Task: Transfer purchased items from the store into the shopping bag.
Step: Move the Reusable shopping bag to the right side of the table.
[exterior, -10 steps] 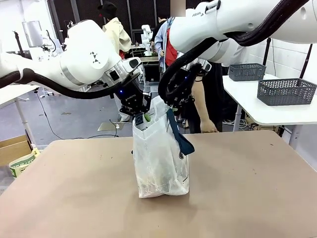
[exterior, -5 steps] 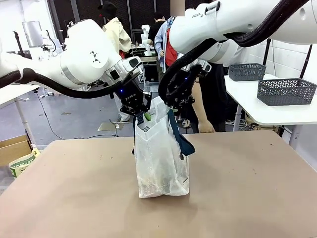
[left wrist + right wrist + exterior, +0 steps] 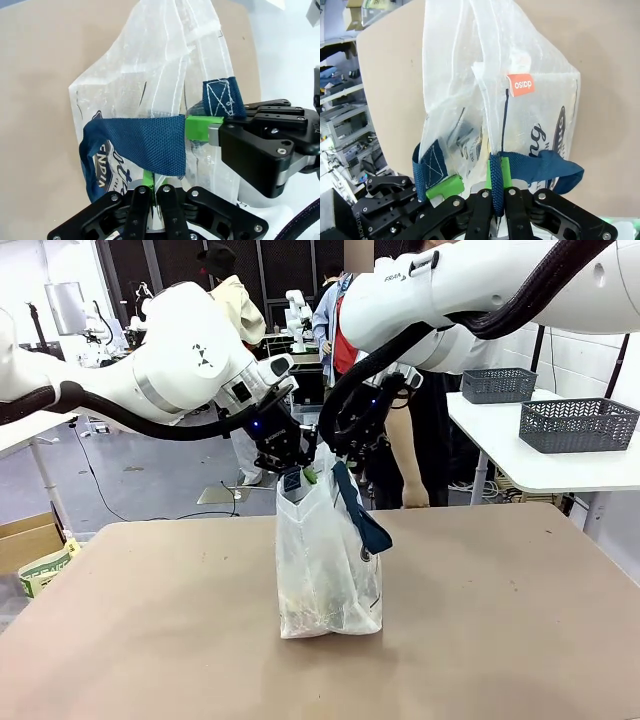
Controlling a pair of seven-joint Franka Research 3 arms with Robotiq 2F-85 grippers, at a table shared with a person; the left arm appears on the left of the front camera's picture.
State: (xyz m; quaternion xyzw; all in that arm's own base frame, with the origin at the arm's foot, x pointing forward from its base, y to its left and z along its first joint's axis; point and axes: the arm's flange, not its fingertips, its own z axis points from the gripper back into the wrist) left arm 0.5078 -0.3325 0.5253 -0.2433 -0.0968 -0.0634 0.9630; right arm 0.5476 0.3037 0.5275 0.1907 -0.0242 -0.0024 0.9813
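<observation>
The shopping bag [image 3: 325, 560] stands upright mid-table, whitish and translucent, with navy straps. My left gripper [image 3: 296, 476] is shut on the strap at the left of the bag's mouth. Up close its green pads [image 3: 147, 177] pinch the navy strap [image 3: 135, 145]. My right gripper [image 3: 340, 466] is shut on the other strap, which hangs down the bag's right side [image 3: 362, 520]. In the right wrist view my right gripper [image 3: 497, 189] clamps that strap [image 3: 535, 167]. Purchased items [image 3: 465, 137] show dimly through the plastic. An orange tag [image 3: 521, 85] sits on the bag's wall.
A person stands behind the bag with a hand [image 3: 420, 502] on the table's far edge. Two dark grey lattice baskets [image 3: 578, 423] [image 3: 498, 384] rest on a white table at the right. A cardboard box [image 3: 30, 540] sits on the floor at the left.
My left gripper has shifted right toward the right gripper, drawing the bag's mouth narrower. Both grips hold.
</observation>
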